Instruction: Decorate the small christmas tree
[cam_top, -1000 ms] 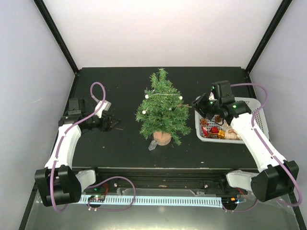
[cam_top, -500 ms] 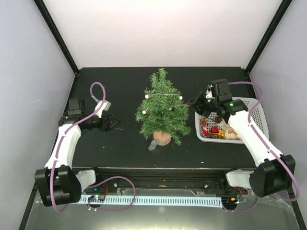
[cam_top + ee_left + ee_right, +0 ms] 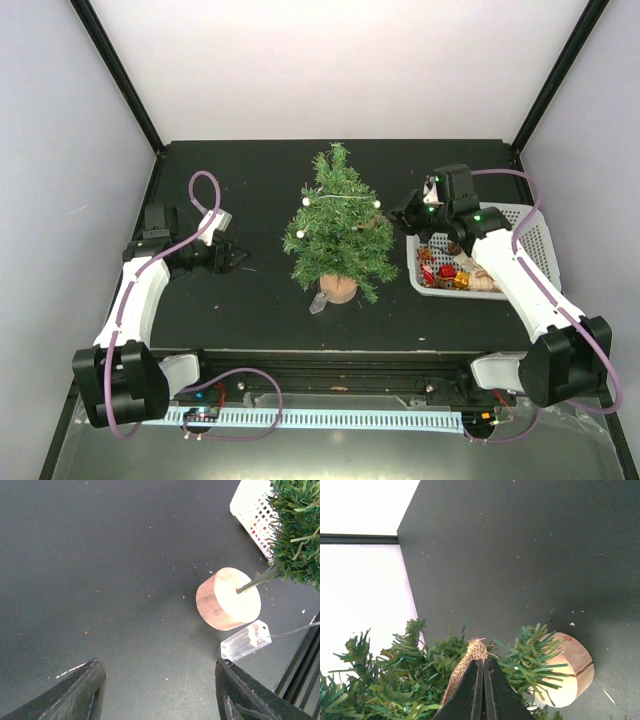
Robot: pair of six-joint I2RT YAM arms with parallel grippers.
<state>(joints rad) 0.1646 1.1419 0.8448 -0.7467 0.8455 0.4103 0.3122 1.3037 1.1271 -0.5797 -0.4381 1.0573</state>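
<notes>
The small christmas tree (image 3: 340,225), a bristly green cone upright on its round tan wooden base (image 3: 339,289) in the middle of the black worktop (image 3: 250,180), lies just left of the right end effector (image 3: 408,216). The left end effector (image 3: 238,258) is much farther off, its fingers spread over bare worktop. The right one's fingers are pressed together at the outer branches with a tan burlap strip (image 3: 465,666) at their tips; whether it is truly nipped or only lies behind them is hard to make out.

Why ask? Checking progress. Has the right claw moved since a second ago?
Yes: the right claw shifted left, from the white basket toward the small christmas tree.
</notes>
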